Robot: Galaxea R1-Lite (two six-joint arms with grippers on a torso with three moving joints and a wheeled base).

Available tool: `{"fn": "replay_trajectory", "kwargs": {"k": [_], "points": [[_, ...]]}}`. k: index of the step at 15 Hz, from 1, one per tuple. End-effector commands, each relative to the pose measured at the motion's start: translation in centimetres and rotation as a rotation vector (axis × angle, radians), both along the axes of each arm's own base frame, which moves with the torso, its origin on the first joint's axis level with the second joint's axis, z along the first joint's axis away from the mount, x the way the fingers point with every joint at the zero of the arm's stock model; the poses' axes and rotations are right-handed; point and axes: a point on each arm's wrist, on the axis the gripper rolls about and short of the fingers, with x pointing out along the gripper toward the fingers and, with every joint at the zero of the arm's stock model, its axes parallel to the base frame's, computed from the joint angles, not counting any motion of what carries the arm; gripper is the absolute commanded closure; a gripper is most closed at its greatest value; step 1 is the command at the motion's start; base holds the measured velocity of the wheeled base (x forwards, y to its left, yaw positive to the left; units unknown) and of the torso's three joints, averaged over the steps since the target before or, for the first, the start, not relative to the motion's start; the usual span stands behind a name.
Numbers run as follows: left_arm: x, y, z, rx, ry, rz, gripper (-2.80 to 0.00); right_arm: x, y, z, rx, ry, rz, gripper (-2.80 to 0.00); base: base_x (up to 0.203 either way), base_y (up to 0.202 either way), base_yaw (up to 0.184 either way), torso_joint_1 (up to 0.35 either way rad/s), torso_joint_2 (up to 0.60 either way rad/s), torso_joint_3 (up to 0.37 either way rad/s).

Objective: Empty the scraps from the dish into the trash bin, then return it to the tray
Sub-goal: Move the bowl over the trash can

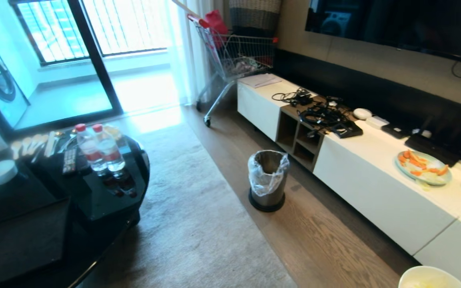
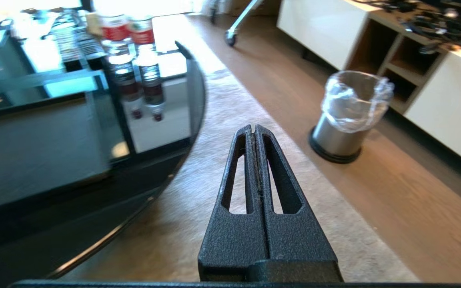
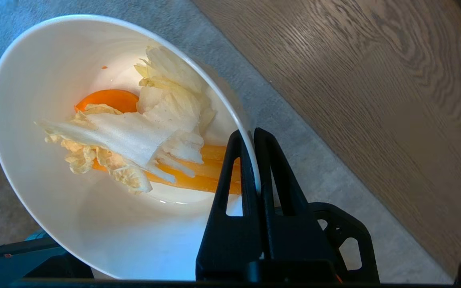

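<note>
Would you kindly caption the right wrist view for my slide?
Right gripper pinching the dish rim, scraps inside, above rug and wood floor.

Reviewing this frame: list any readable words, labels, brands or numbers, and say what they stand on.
None can be read.
Red labels on the two water bottles: print too blurred.
Remote control on the black table: button marks too small.
Dish, trash bin, pale-blue plate: no markings visible.

A: The trash bin (image 1: 267, 188) looks like brushed metal, lined with crinkled clear plastic, on wood-grain flooring (image 1: 326, 236).

B: And the dish (image 3: 74, 192) is smooth, glossy ceramic. The right gripper (image 3: 253, 140) on its rim is rough, matt black plastic.

A: The rug (image 1: 198, 224) looks soft and matt; the table (image 1: 106, 204) at left is glossy black.
</note>
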Motion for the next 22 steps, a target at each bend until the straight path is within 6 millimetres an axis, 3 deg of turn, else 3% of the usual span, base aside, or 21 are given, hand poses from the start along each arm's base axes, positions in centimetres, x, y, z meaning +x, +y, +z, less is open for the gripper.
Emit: {"fn": "replay_trajectory", "kwargs": {"k": [1, 4, 22], "points": [[0.00, 0.00, 0.01, -0.001, -0.001, 0.000, 0.00, 0.00, 0.00, -0.07, 0.001, 0.005, 0.000, 0.00, -0.001, 0.011, -0.168, 0.002, -0.01, 0.002], [0.00, 0.00, 0.01, -0.001, -0.001, 0.000, 0.00, -0.06, 0.01, -0.35, -0.001, 0.012, 0.004, 0.00, 0.000, 0.007, -0.119, 0.001, 0.00, 0.003], [0.00, 0.00, 0.01, -0.001, -0.001, 0.000, 0.00, 0.11, 0.10, -0.47, 0.024, 0.026, 0.022, 0.00, 0.000, 0.000, 0.000, 0.000, 0.00, 0.000]]}}
